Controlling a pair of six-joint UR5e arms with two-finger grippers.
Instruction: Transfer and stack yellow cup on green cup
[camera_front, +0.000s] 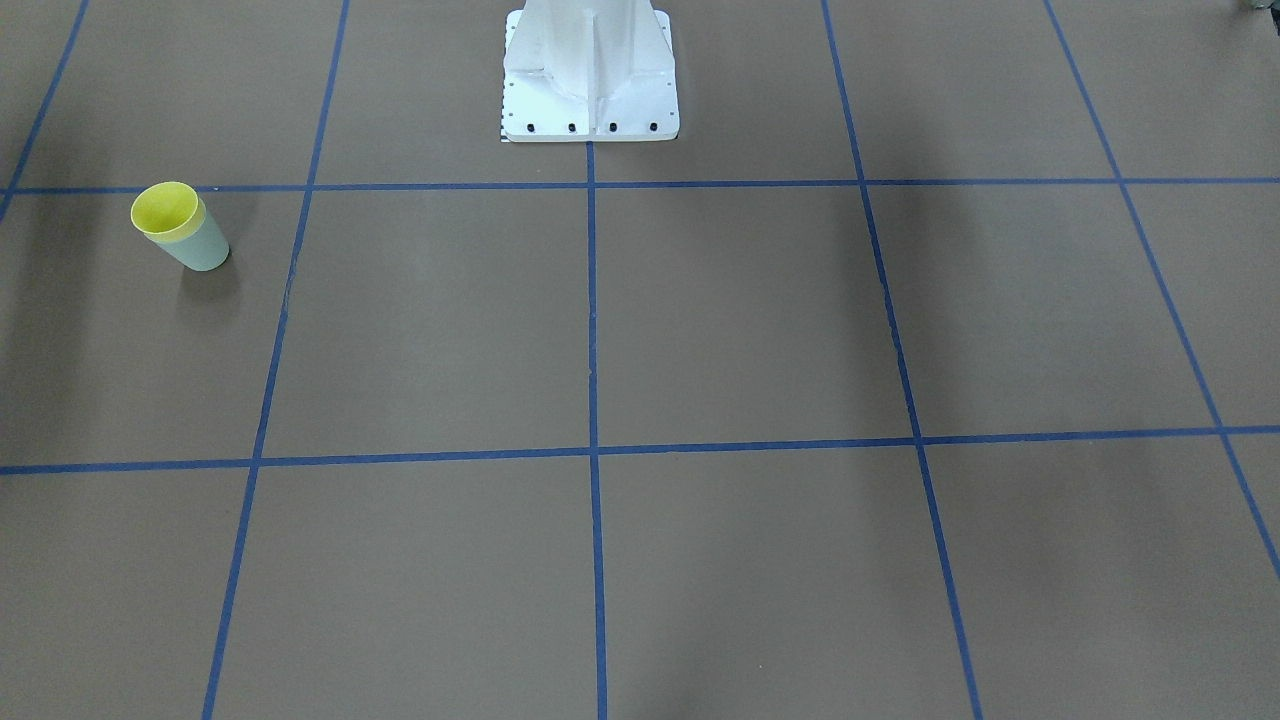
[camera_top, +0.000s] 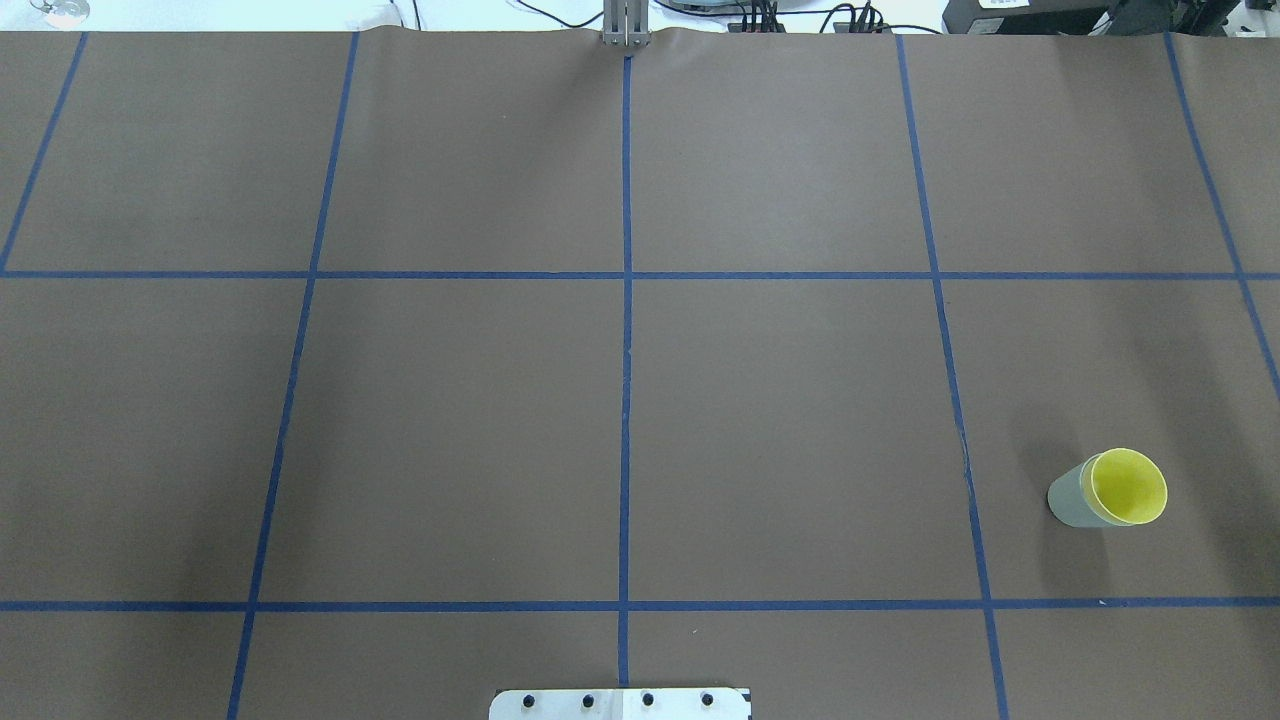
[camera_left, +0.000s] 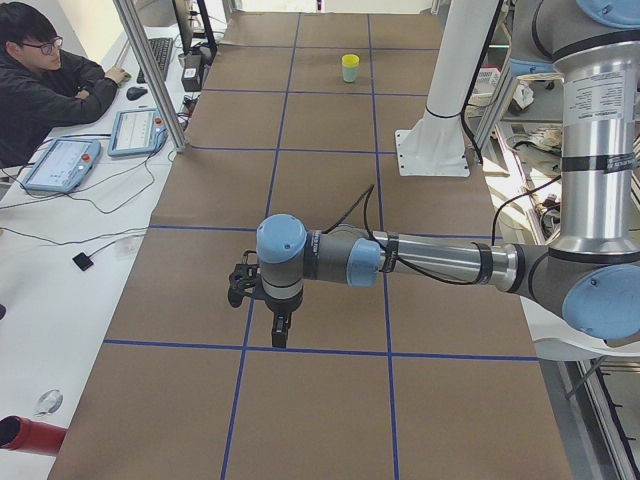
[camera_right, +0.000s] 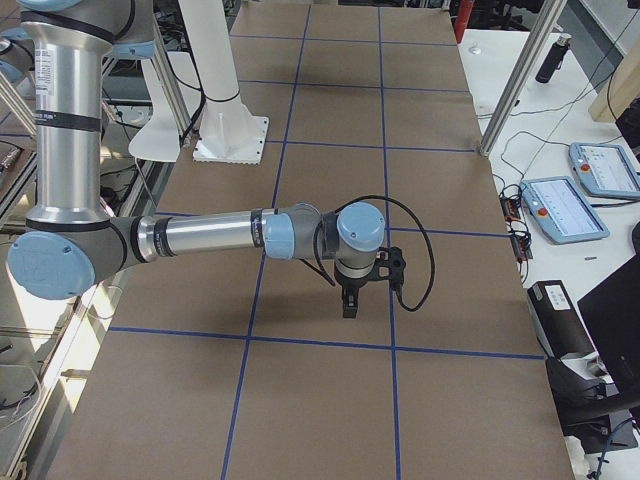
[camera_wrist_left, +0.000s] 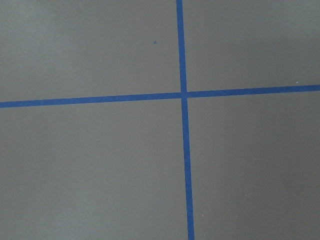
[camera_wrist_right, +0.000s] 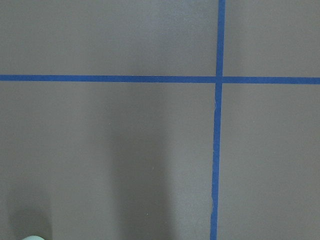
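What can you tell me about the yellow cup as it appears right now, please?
The yellow cup is a small, bright yellow tumbler, seemingly plastic, plain and handleless, tapering wider toward its open rim. It sits nested inside the green cup, so only its rim band and empty interior show. The pair stands upright, mouth up, on the brown table on the robot's right side. Only the green cup touches it.
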